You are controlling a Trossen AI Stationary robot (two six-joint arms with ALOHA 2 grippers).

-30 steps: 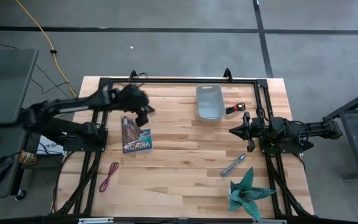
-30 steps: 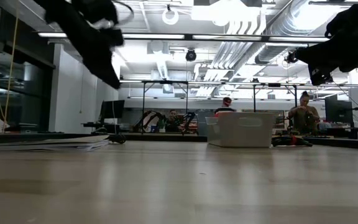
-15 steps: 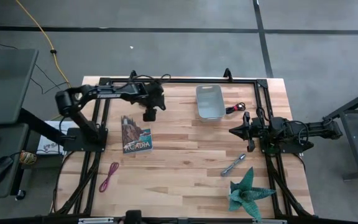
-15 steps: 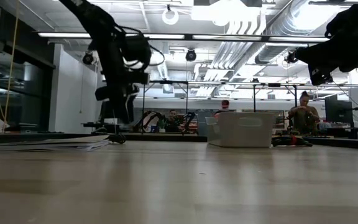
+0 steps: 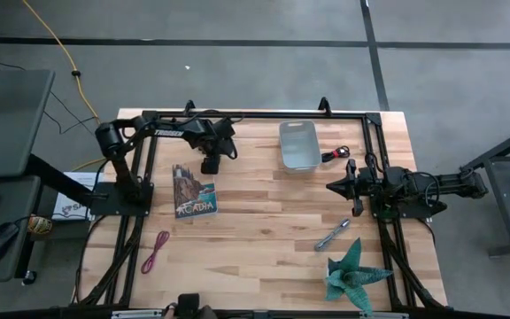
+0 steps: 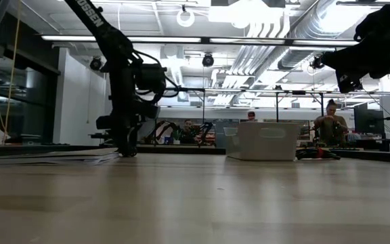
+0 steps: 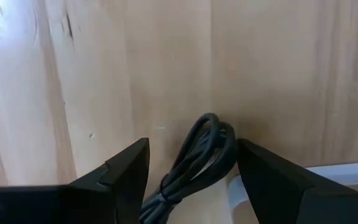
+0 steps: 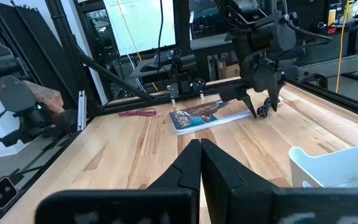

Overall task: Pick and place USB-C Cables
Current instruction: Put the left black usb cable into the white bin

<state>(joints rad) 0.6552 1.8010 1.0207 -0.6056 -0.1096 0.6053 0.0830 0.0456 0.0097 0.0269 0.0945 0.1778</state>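
Observation:
My left gripper (image 5: 211, 165) (image 7: 191, 149) is open and points down at the table beside the book's (image 5: 193, 190) far end. The black coiled cable (image 7: 197, 158) lies on the wood between its two fingers, close to one of them. In the low view the left gripper (image 6: 126, 149) reaches almost to the tabletop. The red-and-black cable (image 5: 335, 154) lies right of the grey bin (image 5: 299, 144). The maroon-pink cable (image 5: 155, 252) lies near the table's near left corner. My right gripper (image 5: 330, 187) (image 8: 199, 149) is shut and waits over the table's right half.
A metal tool (image 5: 332, 234) and a teal folded-paper plant (image 5: 354, 273) lie near the right near corner. A black frame (image 5: 255, 115) runs round the table. A person's hand (image 8: 42, 99) shows beyond the table's near edge. Bare wood lies in the middle.
My left arm has swung toward the table's far edge, and its gripper has come down from high above the table to just over the wood at the book's far end. The right arm has kept still.

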